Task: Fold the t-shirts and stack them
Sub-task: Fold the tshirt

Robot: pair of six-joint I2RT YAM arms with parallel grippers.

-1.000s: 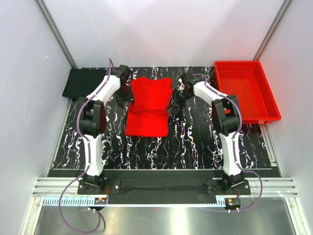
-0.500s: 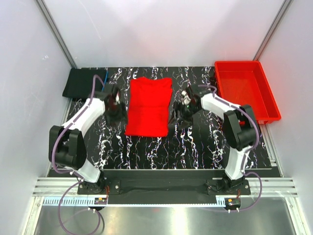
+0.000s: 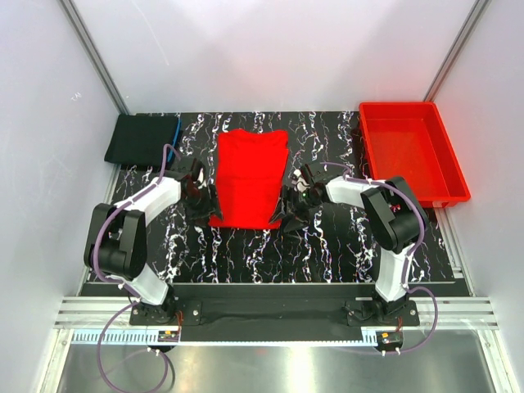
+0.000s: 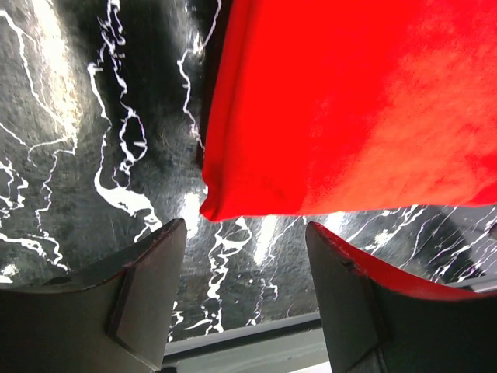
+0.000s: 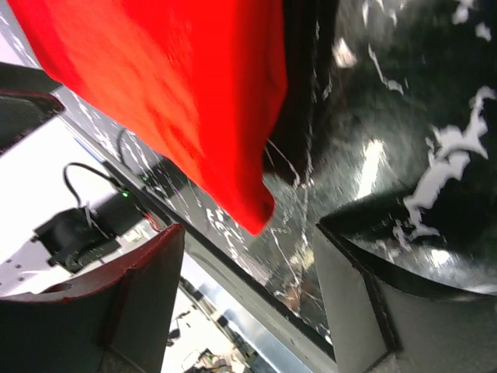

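Bright red soft cloth t-shirt lies flat mid-table, folded into a long narrow panel, on the black white-veined table. Left fingers spread wide, low at the shirt's near left corner; the corner sits just ahead of the gap, not pinched. Right fingers likewise spread at the near right corner, cloth ungripped. Folded black t-shirt with blue edge at far left corner. Rigid red plastic bin far right, well apart from both shirts.
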